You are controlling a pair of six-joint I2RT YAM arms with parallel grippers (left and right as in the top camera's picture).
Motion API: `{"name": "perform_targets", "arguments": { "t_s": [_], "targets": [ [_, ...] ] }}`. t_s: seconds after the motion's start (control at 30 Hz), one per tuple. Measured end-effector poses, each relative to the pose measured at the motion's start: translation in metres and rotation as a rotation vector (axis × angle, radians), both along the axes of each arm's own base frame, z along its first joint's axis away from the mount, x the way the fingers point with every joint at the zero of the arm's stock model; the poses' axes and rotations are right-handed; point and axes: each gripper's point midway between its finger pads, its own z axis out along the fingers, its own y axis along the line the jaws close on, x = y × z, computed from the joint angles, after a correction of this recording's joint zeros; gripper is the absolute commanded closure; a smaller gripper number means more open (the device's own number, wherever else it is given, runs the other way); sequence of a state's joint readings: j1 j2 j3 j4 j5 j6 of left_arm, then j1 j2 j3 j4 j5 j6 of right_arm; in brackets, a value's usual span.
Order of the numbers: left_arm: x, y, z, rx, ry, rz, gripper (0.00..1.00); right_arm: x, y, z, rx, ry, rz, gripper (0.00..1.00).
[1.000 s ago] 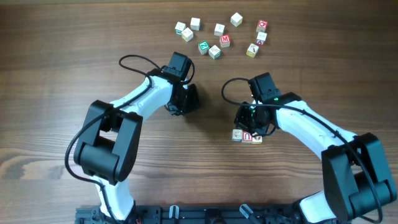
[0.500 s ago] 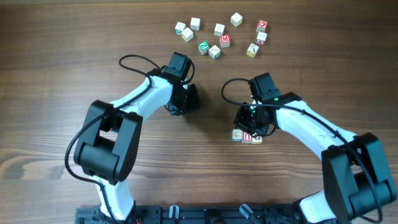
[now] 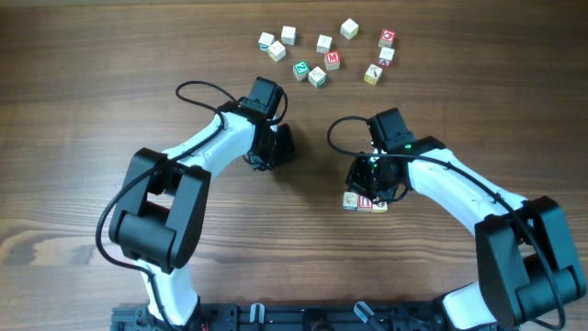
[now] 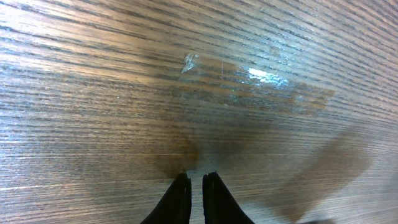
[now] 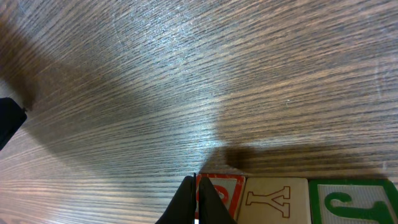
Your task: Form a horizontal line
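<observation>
since only three blocks stand side by side in the row of blocks (image 3: 365, 201) near the middle of the tabletop (image 3: 83, 110), the line is judged to be at an early stage. many loose blocks (image 3: 323, 51) lie scattered well apart from it on the far side.

the right hand (image 5: 195, 185) is seen with its fingers pressed together and nothing pinched. its tips are set at the upper left corner of the red block (image 5: 222, 196) that ends the row; whether they actually touch it cannot be told from this angle. the step in hand is taken to be a nudge or straightening of that end block rather than a placement.

the left hand (image 4: 196, 182) is held low over bare wood, its fingers drawn nearly together with only a slit between them and nothing gripped.

for the next move, one hand would need to be lifted, spread and carried to the loose blocks. another block could then be picked and set down touching the row's end, level with its neighbours.
</observation>
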State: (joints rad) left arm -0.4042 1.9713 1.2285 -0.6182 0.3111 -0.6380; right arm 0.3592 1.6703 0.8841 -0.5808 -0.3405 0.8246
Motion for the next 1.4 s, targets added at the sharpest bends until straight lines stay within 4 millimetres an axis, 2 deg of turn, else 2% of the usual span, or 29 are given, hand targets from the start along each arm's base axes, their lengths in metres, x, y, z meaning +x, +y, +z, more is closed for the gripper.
{"name": "perform_targets", "arguments": {
  "t_s": [0.27,0.47,0.57,0.73,0.8,0.93,1.07,1.27,1.4],
  "targets": [
    [0.000,0.000,0.000,0.000,0.000,0.000,0.91,0.006,0.002,0.001,0.008,-0.034,0.020,0.96],
    [0.000,0.000,0.000,0.000,0.000,0.001,0.96,0.022,0.007,0.006,0.028,-0.107,0.023,0.95],
    [0.000,0.000,0.000,0.000,0.000,0.000,0.96,0.029,-0.002,0.006,0.025,-0.117,-0.007,0.96],
    [-0.003,0.000,0.000,0.003,0.011,-0.002,0.96,0.041,-0.038,0.004,0.006,-0.109,-0.093,0.95],
    [-0.006,-0.002,-0.001,0.003,0.019,-0.010,0.96,0.038,-0.054,0.002,-0.008,-0.079,-0.124,0.96],
    [-0.022,-0.017,-0.001,0.008,0.042,-0.060,0.96,0.019,-0.081,-0.004,-0.043,0.021,-0.177,0.96],
    [-0.046,-0.035,-0.002,0.025,0.077,-0.131,0.96,-0.013,-0.098,-0.009,-0.120,0.155,-0.200,0.96],
    [-0.064,-0.047,-0.003,0.035,0.099,-0.185,0.96,-0.032,-0.106,-0.010,-0.167,0.229,-0.190,0.96],
    [-0.068,-0.051,-0.002,0.015,0.113,-0.192,0.96,-0.034,-0.107,-0.010,-0.174,0.233,-0.187,0.96]
  ]
}}
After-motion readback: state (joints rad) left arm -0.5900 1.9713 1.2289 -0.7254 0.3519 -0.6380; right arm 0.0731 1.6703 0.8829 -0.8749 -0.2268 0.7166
